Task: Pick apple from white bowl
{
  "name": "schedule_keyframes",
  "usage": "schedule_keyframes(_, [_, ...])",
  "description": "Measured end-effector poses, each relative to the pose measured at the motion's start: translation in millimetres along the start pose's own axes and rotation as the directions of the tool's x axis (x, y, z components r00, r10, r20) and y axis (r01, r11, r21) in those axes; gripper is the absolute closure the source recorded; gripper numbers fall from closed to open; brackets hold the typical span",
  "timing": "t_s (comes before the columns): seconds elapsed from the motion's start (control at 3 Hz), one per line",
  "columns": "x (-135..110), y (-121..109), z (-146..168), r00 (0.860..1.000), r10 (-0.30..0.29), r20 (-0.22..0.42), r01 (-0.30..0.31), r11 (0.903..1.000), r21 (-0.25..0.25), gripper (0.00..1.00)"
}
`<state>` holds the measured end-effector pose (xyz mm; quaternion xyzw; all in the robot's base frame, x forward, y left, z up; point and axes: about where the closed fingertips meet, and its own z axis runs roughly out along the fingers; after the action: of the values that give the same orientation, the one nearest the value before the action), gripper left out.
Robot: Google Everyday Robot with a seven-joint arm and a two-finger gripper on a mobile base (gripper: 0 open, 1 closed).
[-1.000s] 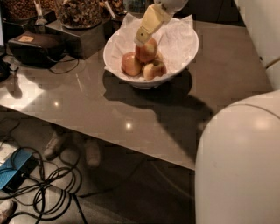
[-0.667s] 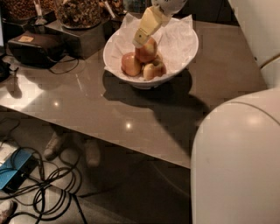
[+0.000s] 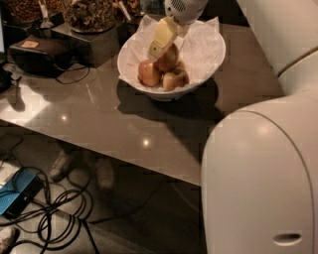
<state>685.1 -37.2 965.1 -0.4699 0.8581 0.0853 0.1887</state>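
The white bowl (image 3: 206, 54), lined with crinkled white paper, stands at the back of the dark table. Three apples lie in it. The apple (image 3: 169, 58), red and the tallest, sits at the back of the pile. A rounder orange-red apple (image 3: 148, 73) is on its left and a yellow-green one (image 3: 175, 79) is in front. My gripper (image 3: 160, 47) reaches down from the top edge into the bowl. It sits low against the left side of the apple and covers part of it.
Black boxes (image 3: 39, 52) and containers of snacks (image 3: 92, 15) stand at the table's back left. The table's front edge (image 3: 124, 166) runs diagonally. Cables (image 3: 54, 213) and a blue device (image 3: 17, 196) lie on the floor. My white body (image 3: 258, 173) fills the right side.
My gripper has moved down and a little left, deeper into the bowl, and is now beside the red apple. The apples and the bowl have not moved.
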Motion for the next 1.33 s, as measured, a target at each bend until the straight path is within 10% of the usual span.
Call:
schedule_keyframes(1.0, [9.4, -9.7, 42.1, 0.997, 0.016, -0.075, -0.018, 0.9995, -0.024, 0.17])
schedule_keyframes(1.33, [12.7, -11.9, 52.5, 0.996, 0.024, -0.083, -0.027, 0.9990, -0.036, 0.36])
